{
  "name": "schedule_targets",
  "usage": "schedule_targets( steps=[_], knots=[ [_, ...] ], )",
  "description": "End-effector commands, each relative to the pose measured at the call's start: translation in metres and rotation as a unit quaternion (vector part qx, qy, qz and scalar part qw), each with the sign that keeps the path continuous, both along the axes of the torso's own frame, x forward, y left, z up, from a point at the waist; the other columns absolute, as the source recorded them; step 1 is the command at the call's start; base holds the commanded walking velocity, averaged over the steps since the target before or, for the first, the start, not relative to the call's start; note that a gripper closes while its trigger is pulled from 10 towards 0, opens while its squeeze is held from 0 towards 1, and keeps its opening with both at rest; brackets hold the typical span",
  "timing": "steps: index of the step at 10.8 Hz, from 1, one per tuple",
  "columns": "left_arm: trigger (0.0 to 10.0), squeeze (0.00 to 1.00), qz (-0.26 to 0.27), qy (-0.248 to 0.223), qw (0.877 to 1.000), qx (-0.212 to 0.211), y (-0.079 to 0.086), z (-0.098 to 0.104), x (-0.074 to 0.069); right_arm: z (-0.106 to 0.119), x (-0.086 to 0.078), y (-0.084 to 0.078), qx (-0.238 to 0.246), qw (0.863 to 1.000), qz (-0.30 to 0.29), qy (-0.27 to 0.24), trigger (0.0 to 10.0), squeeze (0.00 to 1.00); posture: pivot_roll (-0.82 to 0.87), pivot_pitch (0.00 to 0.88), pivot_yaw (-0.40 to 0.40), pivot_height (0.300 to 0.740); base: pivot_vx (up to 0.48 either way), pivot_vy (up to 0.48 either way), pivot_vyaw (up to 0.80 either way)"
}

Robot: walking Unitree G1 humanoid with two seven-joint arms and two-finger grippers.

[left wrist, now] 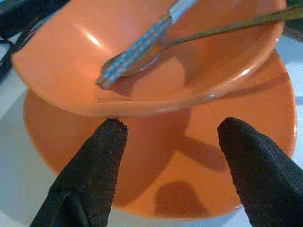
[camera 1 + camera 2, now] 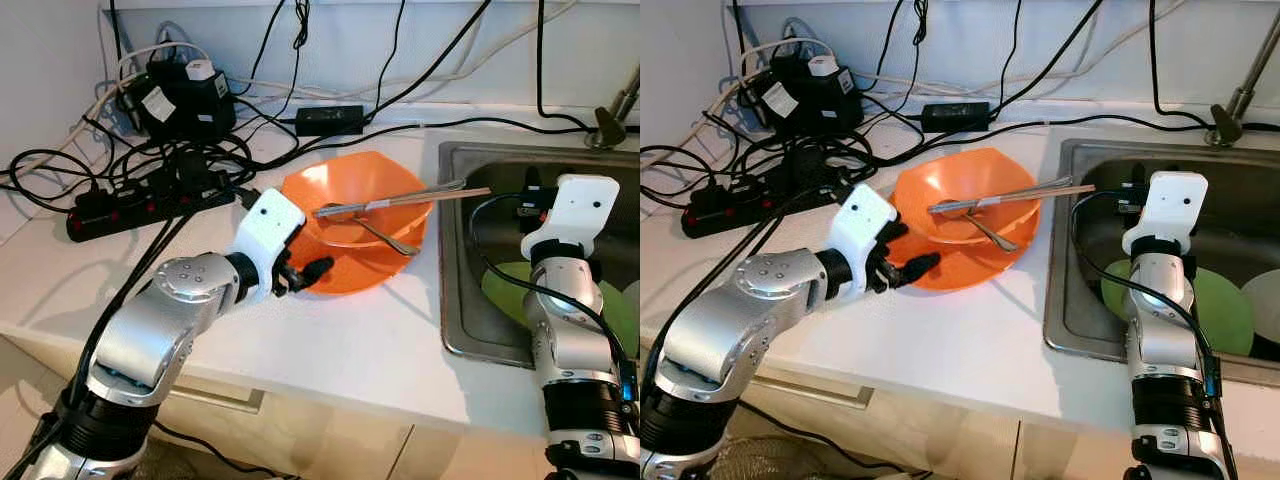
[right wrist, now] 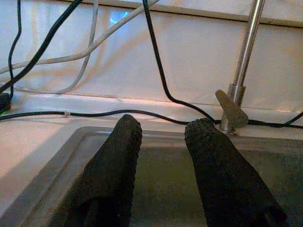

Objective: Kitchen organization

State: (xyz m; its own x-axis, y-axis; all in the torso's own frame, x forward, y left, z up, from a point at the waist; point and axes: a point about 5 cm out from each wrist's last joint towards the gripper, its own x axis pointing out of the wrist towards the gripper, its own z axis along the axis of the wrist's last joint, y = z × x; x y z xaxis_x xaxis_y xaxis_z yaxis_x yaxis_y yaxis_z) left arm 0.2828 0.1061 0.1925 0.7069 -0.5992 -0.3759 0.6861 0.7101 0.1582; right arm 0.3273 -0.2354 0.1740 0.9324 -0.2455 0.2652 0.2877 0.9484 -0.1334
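An orange bowl (image 2: 372, 185) sits tilted on an orange plate (image 2: 350, 272) on the white counter, left of the sink. A metal spoon (image 2: 388, 236) and a long utensil with a pale handle (image 2: 425, 196) lie in the bowl, the handle reaching out toward the sink. My left gripper (image 2: 305, 267) is at the plate's front-left rim, open, its fingertips (image 1: 111, 137) close above the plate and below the bowl's wall. My right gripper (image 3: 165, 124) hovers over the sink's left part, open and holding nothing, pointing at the back wall.
The steel sink (image 2: 458, 300) holds green plates (image 2: 1225, 310); its faucet (image 2: 615, 112) stands at the back right. A black power strip (image 2: 130, 205), chargers (image 2: 185, 100) and many cables crowd the counter's back left. The counter's front edge runs just below my arms.
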Motion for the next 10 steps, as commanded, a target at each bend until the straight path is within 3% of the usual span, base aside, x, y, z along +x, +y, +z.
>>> schedule_targets(
  steps=[1, 6, 10],
  knots=[
    [10.0, 0.0, -0.001, 0.007, 1.0, 0.003, -0.002, -0.002, 0.003, 0.001, 0.0, 0.002, 0.003, 1.0, 0.002, 0.0, 10.0, 0.0, 0.1, 0.0, 0.103, 0.74, 0.0, 0.0, 0.0],
    [10.0, 0.0, 0.037, 0.016, 0.999, -0.016, -0.021, -0.015, 0.03, 0.002, -0.001, 0.002, 0.006, 1.0, -0.004, -0.007, 10.0, 0.0, 0.07, 0.0, 0.119, 0.74, 0.0, 0.0, 0.0],
    [10.0, 0.0, 0.067, 0.077, 0.995, -0.007, -0.01, -0.036, 0.024, 0.0, -0.002, 0.001, 0.007, 1.0, -0.006, -0.004, 10.0, 0.0, 0.08, 0.0, 0.117, 0.74, 0.0, 0.0, 0.0]
  ],
)
